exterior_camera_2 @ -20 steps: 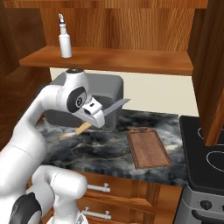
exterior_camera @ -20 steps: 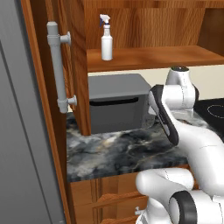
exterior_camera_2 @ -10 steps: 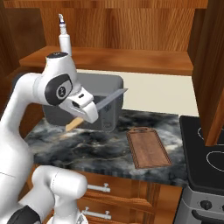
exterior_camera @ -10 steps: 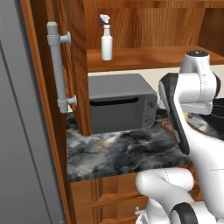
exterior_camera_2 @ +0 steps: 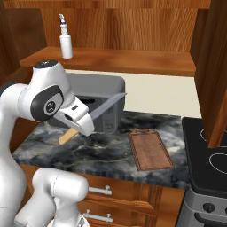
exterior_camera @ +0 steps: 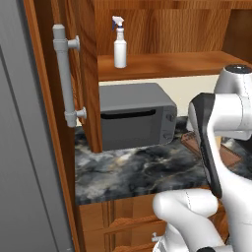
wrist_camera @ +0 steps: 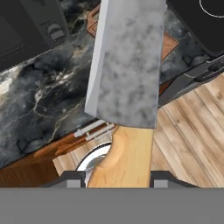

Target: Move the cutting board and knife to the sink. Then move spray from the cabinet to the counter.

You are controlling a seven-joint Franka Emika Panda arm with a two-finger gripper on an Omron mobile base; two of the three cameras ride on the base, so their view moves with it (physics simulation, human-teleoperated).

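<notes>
The counter (exterior_camera_2: 106, 153), dark veined marble, carries a grey microwave (exterior_camera_2: 95, 104) at the rear and the cutting board (exterior_camera_2: 150, 150) lying flat at its 4 o'clock. The cabinet shelf (exterior_camera_2: 133, 62) above bears the spray (exterior_camera_2: 65, 37), upright, toward 9 o'clock.

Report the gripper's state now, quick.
Gripper: shut on the knife, gripping its tan handle, blade pointing away from the hand.
</notes>
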